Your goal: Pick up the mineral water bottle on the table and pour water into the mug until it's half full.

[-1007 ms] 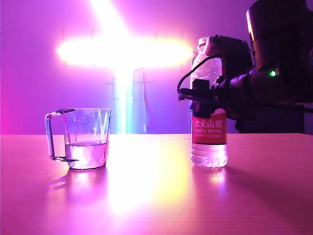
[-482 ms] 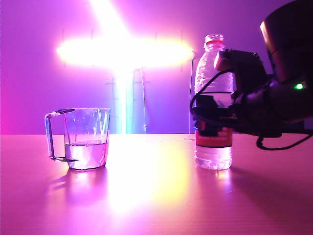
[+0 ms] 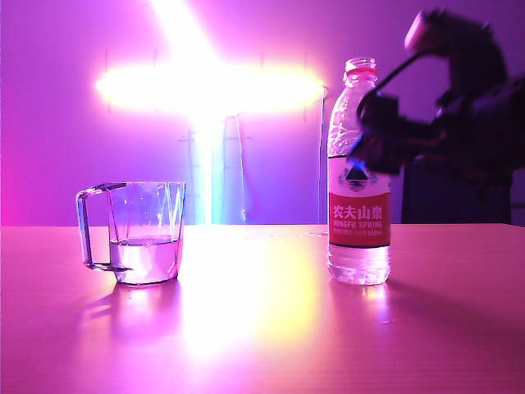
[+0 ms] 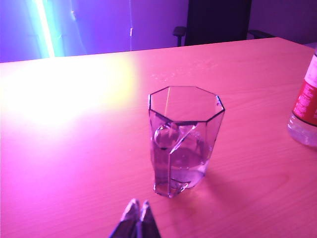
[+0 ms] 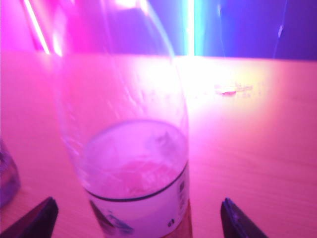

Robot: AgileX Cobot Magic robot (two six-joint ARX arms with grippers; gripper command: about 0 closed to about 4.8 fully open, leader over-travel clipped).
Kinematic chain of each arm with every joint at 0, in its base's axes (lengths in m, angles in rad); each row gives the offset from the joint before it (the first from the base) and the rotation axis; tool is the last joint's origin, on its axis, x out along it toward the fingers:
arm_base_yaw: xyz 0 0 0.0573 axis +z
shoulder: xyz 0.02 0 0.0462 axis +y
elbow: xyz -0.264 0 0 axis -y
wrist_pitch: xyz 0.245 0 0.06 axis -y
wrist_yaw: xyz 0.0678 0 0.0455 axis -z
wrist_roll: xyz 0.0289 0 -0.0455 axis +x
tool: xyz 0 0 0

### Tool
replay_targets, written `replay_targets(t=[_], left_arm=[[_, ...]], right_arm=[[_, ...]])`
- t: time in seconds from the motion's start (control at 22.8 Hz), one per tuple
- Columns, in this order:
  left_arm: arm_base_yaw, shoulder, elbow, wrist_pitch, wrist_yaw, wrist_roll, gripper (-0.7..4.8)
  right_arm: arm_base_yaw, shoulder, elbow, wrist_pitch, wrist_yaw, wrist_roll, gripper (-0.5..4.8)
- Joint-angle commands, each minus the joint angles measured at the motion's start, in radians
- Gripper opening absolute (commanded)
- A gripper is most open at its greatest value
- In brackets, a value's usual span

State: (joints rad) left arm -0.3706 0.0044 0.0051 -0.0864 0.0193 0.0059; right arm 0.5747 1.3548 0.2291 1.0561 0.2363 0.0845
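Bottle (image 3: 358, 172) stood upright on the worktop (image 3: 262, 328), uncapped, a little water at its bottom, and nothing gripped it. We saw the right pincer (image 5: 136, 218) spread wide, a tip on either side of the bottle and clear of it; from outside it hung blurred beside the bottle's upper part. We found the mug (image 3: 144, 232) well off to the left, about half full of water (image 3: 146, 256). Left pincer (image 4: 137, 215) sat pressed together near the mug, touching nothing.
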Motion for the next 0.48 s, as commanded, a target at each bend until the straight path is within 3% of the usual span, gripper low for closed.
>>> replay_targets(t=[0.04, 0.31, 0.48], left_arm=[[0.077, 0.002, 0.004, 0.013, 0.004, -0.003, -0.02], [0.286, 0.002, 0.004, 0.013, 0.003, -0.003, -0.02], [0.341, 0.002, 0.004, 0.013, 0.003, -0.003, -0.02]], right_arm=[[0.011, -0.107, -0.032, -0.029, -0.003, 0.000, 4.75], [0.075, -0.383, -0.035, -0.267, 0.023, 0.001, 4.76], [0.127, -0.522, -0.035, -0.361, 0.024, 0.000, 4.56]])
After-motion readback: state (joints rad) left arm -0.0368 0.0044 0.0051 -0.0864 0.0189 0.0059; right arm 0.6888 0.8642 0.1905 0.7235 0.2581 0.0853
